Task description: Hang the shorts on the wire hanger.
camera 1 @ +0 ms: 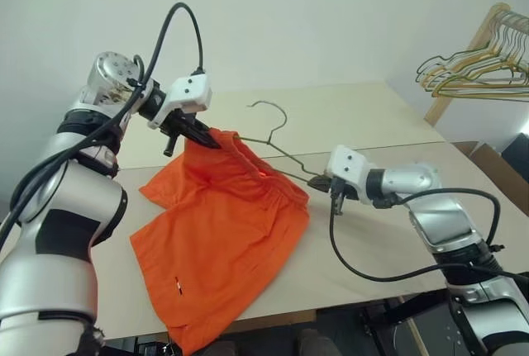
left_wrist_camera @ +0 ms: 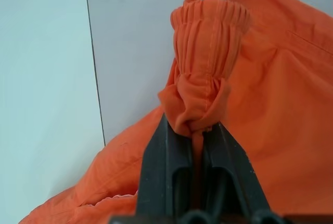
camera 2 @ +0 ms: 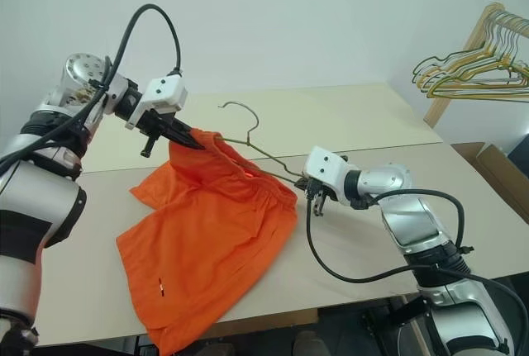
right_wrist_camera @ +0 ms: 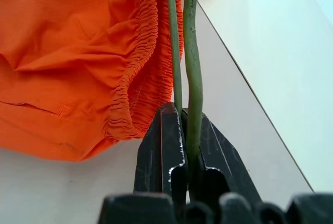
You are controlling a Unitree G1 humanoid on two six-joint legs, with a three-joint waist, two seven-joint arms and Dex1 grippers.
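Shorts [camera 1: 223, 249] hung mid-frame on the hanger [camera 1: 277, 145]; left claw [camera 1: 202, 135] gripped the waistband upper left, right claw [camera 1: 321, 182] pinched the wire's lower-right end.

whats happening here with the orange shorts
The robot is partway through hanging the orange shorts on the wire hanger. Its left hand is shut on a bunched bit of the elastic waistband and holds that end up off the table. Its right hand is shut on the hanger's corner. One end of the hanger is already inside the waistband; most of the shorts lie on the table.
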